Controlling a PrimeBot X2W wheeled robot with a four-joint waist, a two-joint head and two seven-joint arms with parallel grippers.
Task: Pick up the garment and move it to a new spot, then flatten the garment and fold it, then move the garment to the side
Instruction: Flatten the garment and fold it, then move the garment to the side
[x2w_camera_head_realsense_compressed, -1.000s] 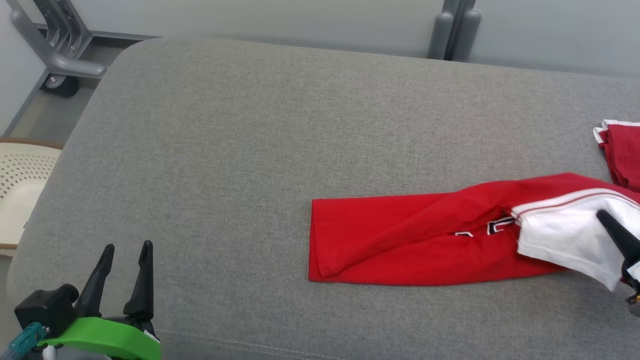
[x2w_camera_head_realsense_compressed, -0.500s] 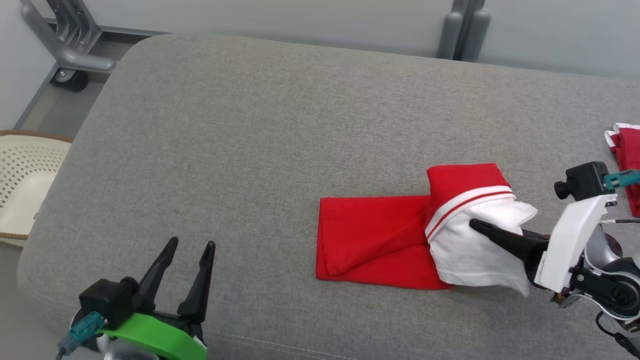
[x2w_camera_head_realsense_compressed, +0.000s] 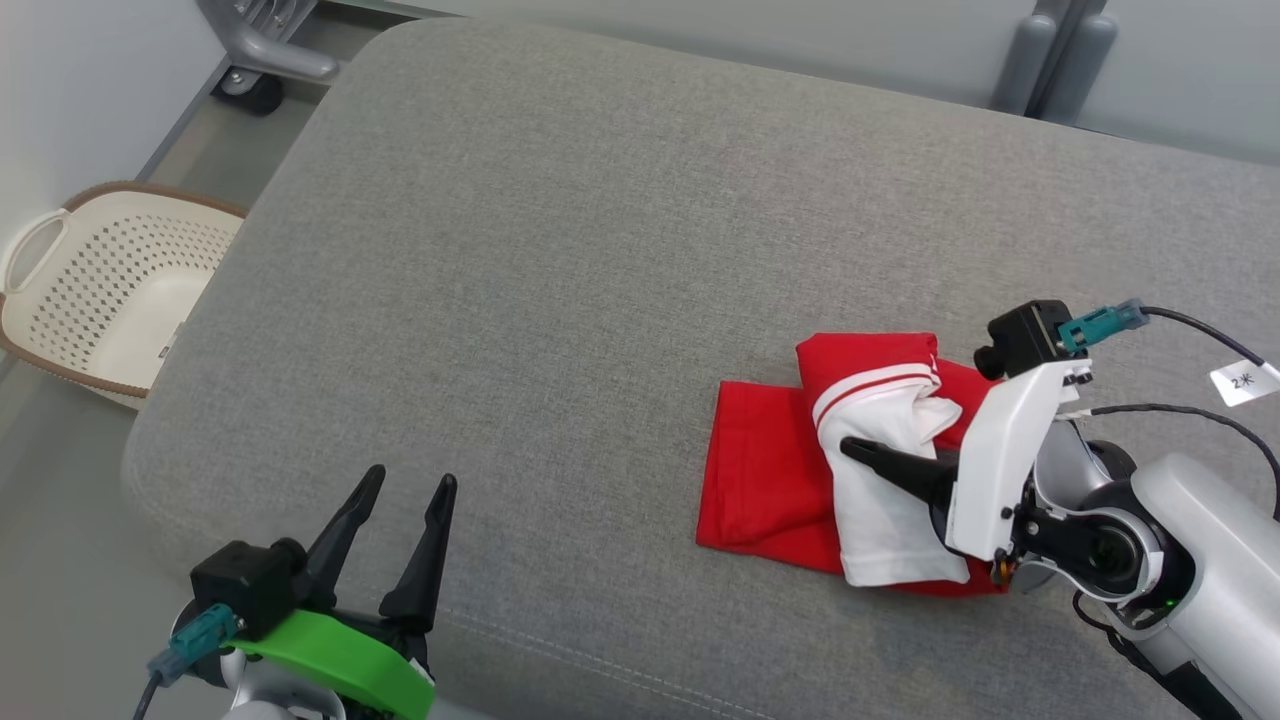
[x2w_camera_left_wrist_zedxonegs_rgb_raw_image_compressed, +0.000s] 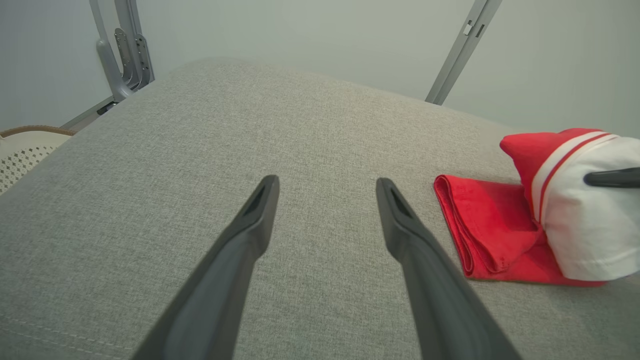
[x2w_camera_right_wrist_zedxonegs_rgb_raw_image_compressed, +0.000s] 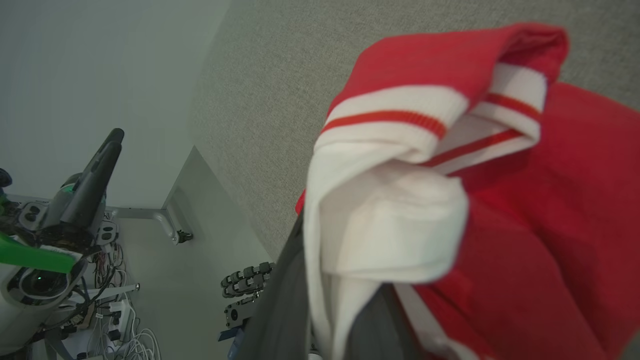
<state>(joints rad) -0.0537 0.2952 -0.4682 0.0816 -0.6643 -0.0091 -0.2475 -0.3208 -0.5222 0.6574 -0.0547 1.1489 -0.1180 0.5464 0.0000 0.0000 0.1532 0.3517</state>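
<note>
The garment (x2w_camera_head_realsense_compressed: 760, 470) is red with a white, red-striped end and lies folded at the right of the grey cushion (x2w_camera_head_realsense_compressed: 560, 250). My right gripper (x2w_camera_head_realsense_compressed: 855, 450) is shut on the white end, which it holds doubled back over the red part. In the right wrist view the white cloth (x2w_camera_right_wrist_zedxonegs_rgb_raw_image_compressed: 395, 220) drapes over my dark finger (x2w_camera_right_wrist_zedxonegs_rgb_raw_image_compressed: 280, 305). My left gripper (x2w_camera_head_realsense_compressed: 410, 482) stands open near the cushion's front edge, well left of the garment and with nothing in it. In the left wrist view the left gripper (x2w_camera_left_wrist_zedxonegs_rgb_raw_image_compressed: 327, 185) points at bare cushion, and the garment (x2w_camera_left_wrist_zedxonegs_rgb_raw_image_compressed: 480, 225) lies to its right.
A cream laundry basket (x2w_camera_head_realsense_compressed: 150, 250) with a brown rim stands on the floor left of the cushion. A grey metal frame with a caster (x2w_camera_head_realsense_compressed: 265, 60) sits at the far left corner. The cushion's left and middle are bare.
My right gripper has carried the white end leftwards over the red body, shortening the garment into a fold. The head camera has shifted. The left gripper stays open.
</note>
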